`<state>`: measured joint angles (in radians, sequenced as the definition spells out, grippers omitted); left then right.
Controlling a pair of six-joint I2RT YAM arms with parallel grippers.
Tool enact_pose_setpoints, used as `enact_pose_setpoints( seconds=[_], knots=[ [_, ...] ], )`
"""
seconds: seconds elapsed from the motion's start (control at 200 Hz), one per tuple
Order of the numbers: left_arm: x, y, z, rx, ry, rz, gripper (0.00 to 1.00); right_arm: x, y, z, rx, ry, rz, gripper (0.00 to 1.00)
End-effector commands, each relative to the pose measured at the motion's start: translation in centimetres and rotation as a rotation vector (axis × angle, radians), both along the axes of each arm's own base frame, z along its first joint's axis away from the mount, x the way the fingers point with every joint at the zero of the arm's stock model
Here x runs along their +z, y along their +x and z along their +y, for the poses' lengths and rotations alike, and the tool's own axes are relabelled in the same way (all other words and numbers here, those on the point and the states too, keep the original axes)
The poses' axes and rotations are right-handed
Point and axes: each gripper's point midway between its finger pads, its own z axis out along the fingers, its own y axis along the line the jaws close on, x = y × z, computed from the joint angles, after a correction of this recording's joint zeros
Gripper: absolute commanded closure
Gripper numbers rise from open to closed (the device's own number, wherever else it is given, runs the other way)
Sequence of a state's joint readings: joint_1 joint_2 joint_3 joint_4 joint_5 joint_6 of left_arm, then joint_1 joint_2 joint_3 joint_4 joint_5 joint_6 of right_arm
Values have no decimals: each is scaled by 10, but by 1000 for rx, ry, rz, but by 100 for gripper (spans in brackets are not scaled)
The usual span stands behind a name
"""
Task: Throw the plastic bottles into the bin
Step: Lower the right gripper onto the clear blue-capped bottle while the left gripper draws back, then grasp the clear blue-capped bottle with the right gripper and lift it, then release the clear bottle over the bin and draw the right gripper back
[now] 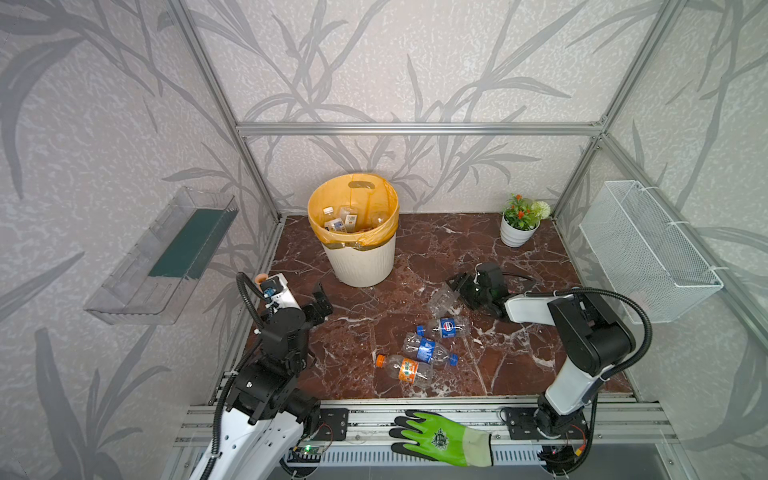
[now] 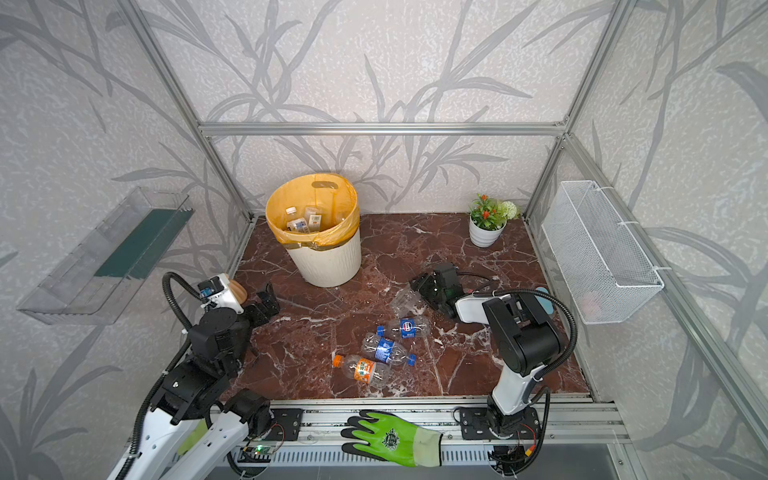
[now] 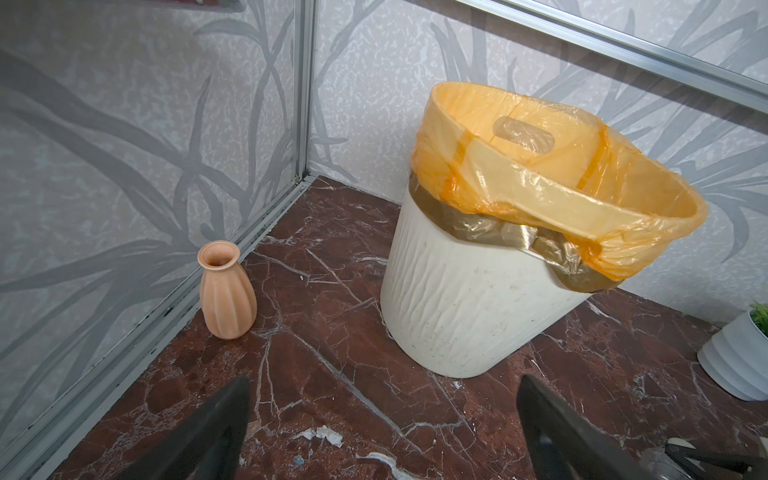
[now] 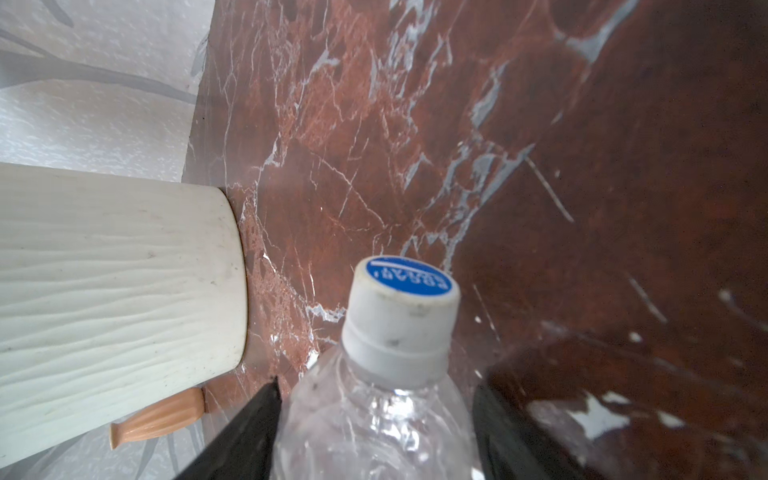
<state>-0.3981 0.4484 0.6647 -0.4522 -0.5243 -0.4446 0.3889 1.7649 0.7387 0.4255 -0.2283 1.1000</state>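
Where the front rail runs, a glove lies flat. Beyond it, three bottles lie on their sides close together on the tabletop. The orange bottle is nearest, the blue bottle just behind it, then the Pepsi bottle. A little farther back, the right pincer sits low, its fingers pressed against both sides of a clear bottle. This bottle lies on its side, white cap pointing back toward the wrist. At the left edge the left pincer hangs with fingers wide apart, holding nothing, with a vase just beyond. Farthest back, the bin stands upright near the rear wall with more bottles inside. A pot sits in the right rear corner.
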Motion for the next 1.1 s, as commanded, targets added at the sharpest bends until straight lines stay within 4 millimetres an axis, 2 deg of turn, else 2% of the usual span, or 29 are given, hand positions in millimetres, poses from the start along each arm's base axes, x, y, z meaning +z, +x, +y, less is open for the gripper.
enact_pose_setpoints(
  seconds=[0.0,0.125,0.28,0.36,0.445,0.565,0.59,0.66,0.74,0.82,0.91,1.02,1.095],
  knots=[
    [-6,-4,8,40,27,18,1,-30,-14,-4,-2,-41,104,35],
    [-8,-3,10,50,26,20,1,-26,-6,0,-4,-24,81,43],
    [-15,-4,12,73,10,27,1,-13,8,6,-12,12,19,47],
    [-20,-4,14,90,5,37,1,5,18,8,-12,27,-46,48],
    [-26,-5,17,112,2,48,1,39,33,12,2,46,-153,48],
    [-35,-7,21,139,-9,65,1,106,56,12,12,68,-334,49],
    [-37,-7,21,143,-13,68,1,132,58,12,16,73,-389,50],
    [-42,-8,22,156,-26,75,1,182,66,5,12,46,-504,50],
    [-49,-8,23,167,-39,88,1,248,67,-6,4,12,-653,50],
    [-56,-7,22,175,-53,99,1,313,59,-18,-4,-30,-791,50],
    [-62,-5,21,177,-64,114,1,381,40,-29,-26,-77,-957,50],
    [-67,-2,19,176,-74,129,1,444,19,-35,-66,-79,-1124,50],
    [-69,0,16,167,-80,137,1,472,11,-24,-71,-74,-1210,50]
  ],
)
